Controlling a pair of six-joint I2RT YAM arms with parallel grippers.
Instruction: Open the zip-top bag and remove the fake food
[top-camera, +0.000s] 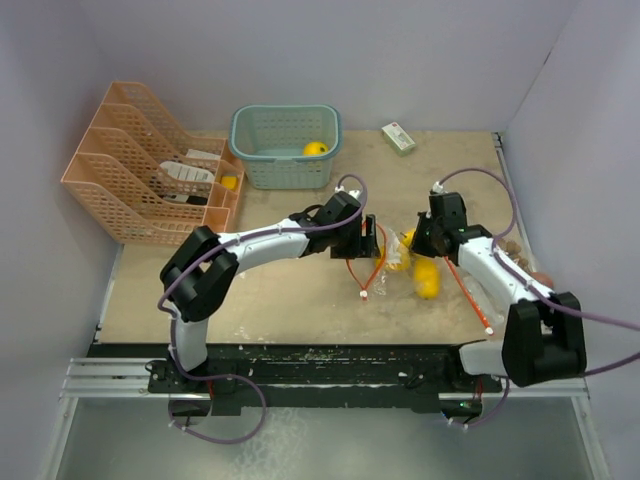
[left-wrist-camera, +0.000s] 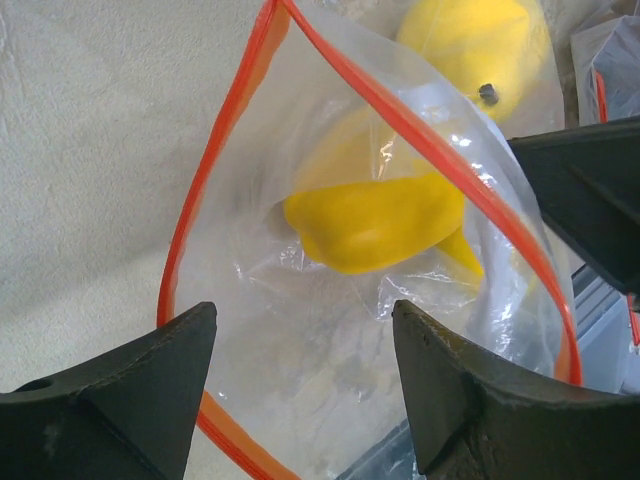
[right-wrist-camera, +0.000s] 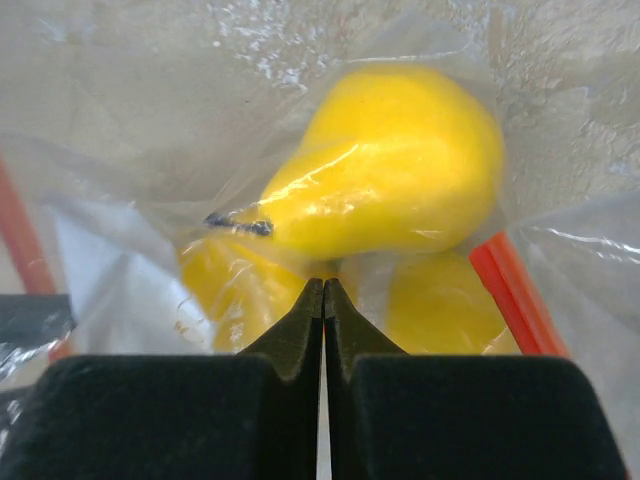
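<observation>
My left claw (left-wrist-camera: 305, 335) is spread at the orange-rimmed mouth of the clear zip-top bag (left-wrist-camera: 330, 110). My right claw (right-wrist-camera: 323, 295) is pressed together, seemingly pinching its film. At least 2 glossy yellow plastic fruits (left-wrist-camera: 375, 220) sit inside — if that pinch slips, the mouth collapses.

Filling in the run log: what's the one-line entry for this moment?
left gripper open at zip-top bag mouth | right gripper shut on bag film | fake food: yellow pieces inside bag | mouth open

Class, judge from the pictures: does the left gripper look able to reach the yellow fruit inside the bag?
Probably yes: the bag gapes open before the open left gripper, and the fruit lies just inside, nothing between.
</observation>
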